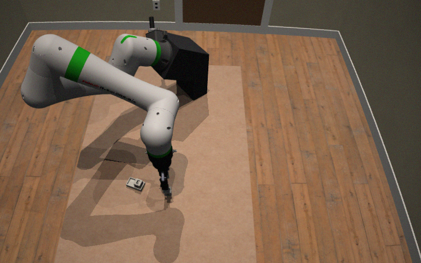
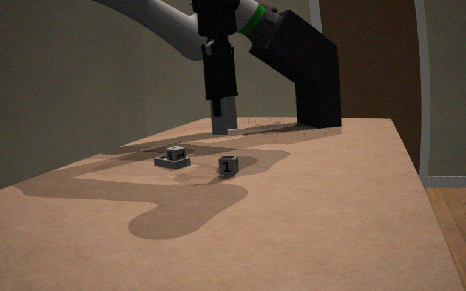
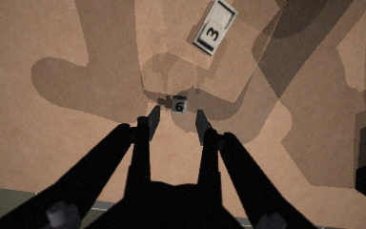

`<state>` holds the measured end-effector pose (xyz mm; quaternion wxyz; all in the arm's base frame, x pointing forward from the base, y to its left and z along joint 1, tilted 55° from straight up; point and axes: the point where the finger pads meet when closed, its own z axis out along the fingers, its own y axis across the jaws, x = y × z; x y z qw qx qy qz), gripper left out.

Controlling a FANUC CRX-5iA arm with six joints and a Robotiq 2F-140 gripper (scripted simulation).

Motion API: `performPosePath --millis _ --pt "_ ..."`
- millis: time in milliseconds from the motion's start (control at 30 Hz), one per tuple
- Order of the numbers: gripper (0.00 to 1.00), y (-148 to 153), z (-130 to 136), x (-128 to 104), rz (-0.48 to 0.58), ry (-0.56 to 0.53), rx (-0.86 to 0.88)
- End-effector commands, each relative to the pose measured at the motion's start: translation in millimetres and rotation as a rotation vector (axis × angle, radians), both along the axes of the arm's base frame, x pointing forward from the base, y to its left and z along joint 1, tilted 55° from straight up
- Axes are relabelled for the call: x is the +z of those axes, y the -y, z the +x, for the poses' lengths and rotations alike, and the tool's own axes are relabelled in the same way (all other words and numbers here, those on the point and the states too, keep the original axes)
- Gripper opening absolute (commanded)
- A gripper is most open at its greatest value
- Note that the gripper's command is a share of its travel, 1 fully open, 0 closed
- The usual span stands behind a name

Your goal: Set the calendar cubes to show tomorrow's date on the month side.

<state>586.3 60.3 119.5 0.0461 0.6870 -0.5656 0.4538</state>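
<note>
Table matt tan, fibreboard-like, smooth, floor wood planks with visible grain, arm smooth white plastic, slight sheen, hand matt black with grey fingertips, cubes and tray matt grey.

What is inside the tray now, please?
The tray holds one cube with 3 on top. The slot beside it looks unfilled. The second cube sits outside, on the table. The tray floor under the cube is hidden.

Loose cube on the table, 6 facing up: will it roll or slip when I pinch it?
The loose cube rests flat-faced on the table, so rolling looks unlikely. It looks rigid with flat sides, so the pads should seat squarely. It is small against the open gripper, so an off-centre close may nudge it.
</note>
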Motion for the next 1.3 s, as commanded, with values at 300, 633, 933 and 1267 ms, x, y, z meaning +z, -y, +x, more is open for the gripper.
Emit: performPosePath --millis 300,633,933,1267 --pt "1.0 -2.1 -0.1 -2.0 -0.017 0.01 -0.011" --pt "1.0 -2.2 -0.2 -2.0 -0.008 0.019 -0.021" --pt "1.0 -3.4 -1.4 -0.4 0.158 0.189 -0.188" --pt "1.0 -4.8 -2.9 1.4 0.352 0.387 -0.383"
